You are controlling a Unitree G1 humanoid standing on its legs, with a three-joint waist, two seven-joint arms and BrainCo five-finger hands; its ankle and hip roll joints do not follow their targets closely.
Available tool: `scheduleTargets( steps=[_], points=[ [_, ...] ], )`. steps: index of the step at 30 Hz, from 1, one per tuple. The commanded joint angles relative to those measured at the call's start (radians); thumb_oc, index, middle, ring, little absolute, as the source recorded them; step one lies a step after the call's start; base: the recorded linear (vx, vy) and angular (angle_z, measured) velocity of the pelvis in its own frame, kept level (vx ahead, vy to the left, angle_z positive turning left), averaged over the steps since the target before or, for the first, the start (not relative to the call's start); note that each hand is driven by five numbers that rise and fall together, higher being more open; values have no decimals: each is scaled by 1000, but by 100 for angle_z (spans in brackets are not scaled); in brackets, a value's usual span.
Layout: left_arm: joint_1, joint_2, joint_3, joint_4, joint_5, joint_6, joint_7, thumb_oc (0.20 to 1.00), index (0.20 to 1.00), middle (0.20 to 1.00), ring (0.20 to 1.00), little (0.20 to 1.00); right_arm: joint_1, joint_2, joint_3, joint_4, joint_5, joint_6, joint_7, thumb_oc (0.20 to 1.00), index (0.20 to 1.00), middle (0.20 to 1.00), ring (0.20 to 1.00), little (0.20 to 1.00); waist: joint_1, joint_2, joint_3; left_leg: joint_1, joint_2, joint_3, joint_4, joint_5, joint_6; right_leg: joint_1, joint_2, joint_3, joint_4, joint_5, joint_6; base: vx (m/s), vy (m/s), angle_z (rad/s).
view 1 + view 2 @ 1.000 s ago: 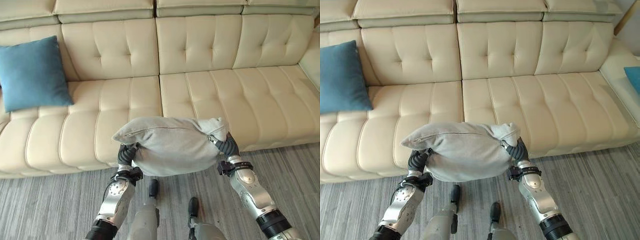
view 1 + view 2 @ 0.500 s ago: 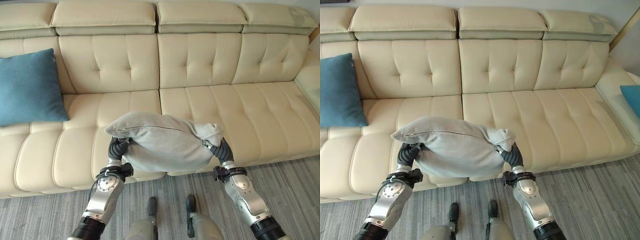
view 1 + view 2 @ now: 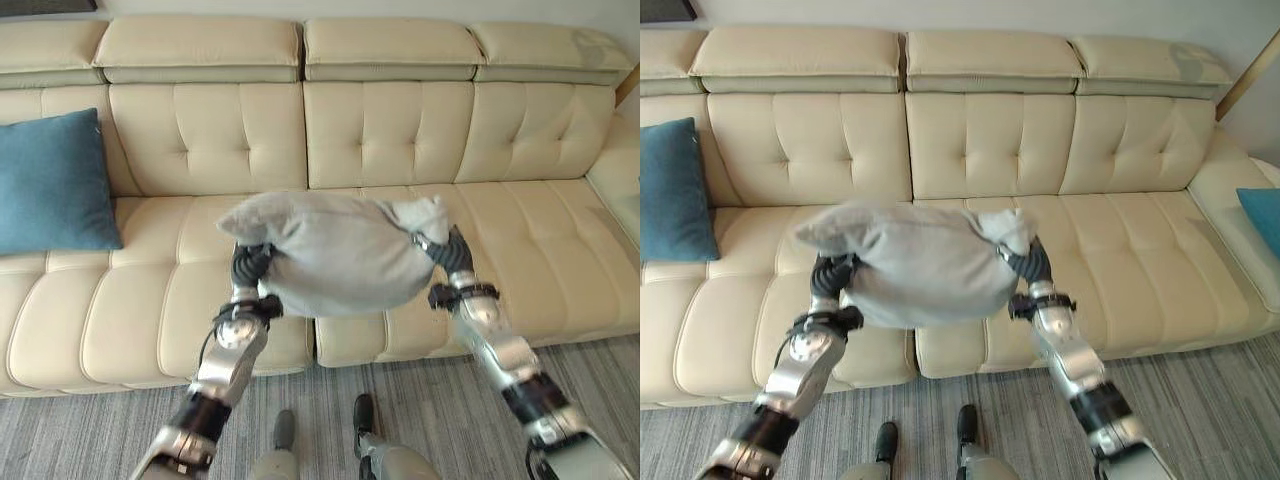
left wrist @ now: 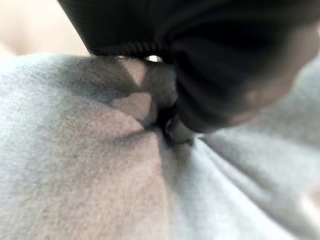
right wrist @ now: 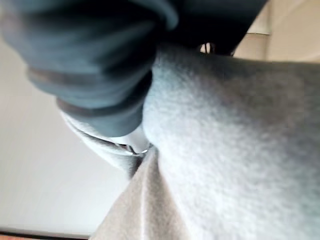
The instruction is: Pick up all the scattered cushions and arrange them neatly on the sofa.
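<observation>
A grey cushion (image 3: 335, 255) hangs between both hands, raised above the front of the cream sofa's seat (image 3: 150, 300), near its middle. My left hand (image 3: 250, 266) is tucked under the cushion's left end, and its cloth (image 4: 100, 175) puckers where a fingertip (image 4: 176, 131) digs in. My right hand (image 3: 450, 250) grips the bunched right corner (image 5: 135, 147). A blue cushion (image 3: 50, 185) leans upright against the backrest at the sofa's left end.
A second blue cushion (image 3: 1265, 215) lies on the sofa's right arm section. The tufted backrest (image 3: 390, 130) stands behind the held cushion, with bare seat to the right (image 3: 560, 250). Grey striped carpet (image 3: 100, 430) runs along the sofa's front.
Both arms have lifted the grey cushion up and forward, from in front of the sofa's edge to above the seat. The whole picture has also shifted.
</observation>
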Motion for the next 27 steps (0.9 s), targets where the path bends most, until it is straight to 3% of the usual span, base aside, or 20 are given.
scheduleTargets(
  steps=[1, 7, 8, 14, 17, 18, 19, 20, 21, 27],
  points=[
    [-279, 16, -125, -5, 24, -127, 0, 200, 200, 200, 200, 200, -225, 25, 91, -5, 28, -86, -10, 200, 200, 200, 200, 200, 14, 2, -29, 4, -26, -7, -6, -95, 11, 29, -54, 19, 102, -209, 89, -82, -23, 14],
    [-533, 85, -186, 228, -15, -126, 6, 200, 200, 200, 200, 200, -485, -14, 149, 207, 80, -82, -47, 200, 200, 200, 200, 200, 11, -1, 23, -111, -22, -21, 7, -60, -1, -80, -47, 21, 143, -199, 87, -73, -19, 10],
    [-684, 132, -236, 382, -5, -112, 6, 200, 200, 200, 200, 200, -604, -32, 173, 337, 131, -95, -58, 200, 200, 200, 200, 200, 9, -1, 53, -172, -17, -31, 15, -43, -13, -138, -47, 12, 159, -193, 88, -66, -18, 5],
    [-884, 173, -318, 601, 36, -90, -4, 200, 200, 200, 200, 200, -757, -34, 187, 507, 213, -132, -78, 200, 200, 200, 200, 200, 7, -3, 86, -263, -11, -36, 6, -14, -33, -223, -45, -11, 142, -160, 95, -59, -22, 14],
    [-1014, 156, -376, 779, 141, -66, 30, 200, 200, 200, 200, 200, -863, -25, 201, 673, 203, -159, -128, 200, 200, 200, 200, 200, 9, -3, 83, -372, -15, -38, -9, 14, -53, -310, -44, -31, 87, -113, 112, -53, -8, 8],
    [-1035, 156, -395, 804, 175, -57, 36, 398, 398, 398, 398, 398, -886, -33, 211, 707, 180, -158, -152, 200, 200, 200, 200, 200, 8, -2, 80, -398, -16, -39, -9, 19, -58, -327, -46, -35, 70, -102, 115, -13, 5, 13],
    [-1056, 160, -415, 833, 204, -51, 37, 492, 492, 492, 492, 492, -902, -35, 223, 735, 155, -154, -165, 200, 200, 200, 200, 200, 9, 1, 78, -416, -18, -38, -9, 25, -61, -340, -47, -37, 59, -93, 119, -7, 10, 14],
    [-1069, 163, -424, 845, 225, -45, 46, 922, 922, 922, 922, 922, -914, -37, 240, 759, 127, -138, -176, 382, 382, 382, 382, 382, 10, 0, 74, -436, -20, -37, -9, 28, -64, -355, -47, -38, 49, -85, 122, 1, 36, 13],
    [-1082, 176, -435, 861, 247, -38, 54, 1000, 1000, 1000, 1000, 1000, -932, -44, 264, 782, 85, -116, -185, 1000, 1000, 1000, 1000, 1000, 10, -2, 69, -452, -25, -38, -9, 31, -65, -366, -47, -36, 38, -74, 125, 13, 45, 10],
    [-1087, 242, -446, 895, 271, -15, 63, 1000, 1000, 1000, 1000, 1000, -952, -70, 356, 836, 0, -53, -165, 1000, 1000, 1000, 1000, 1000, 12, -10, 38, -463, -35, -39, -9, 30, -66, -370, -48, -29, 6, -56, 132, 30, 28, 2]
  ],
)
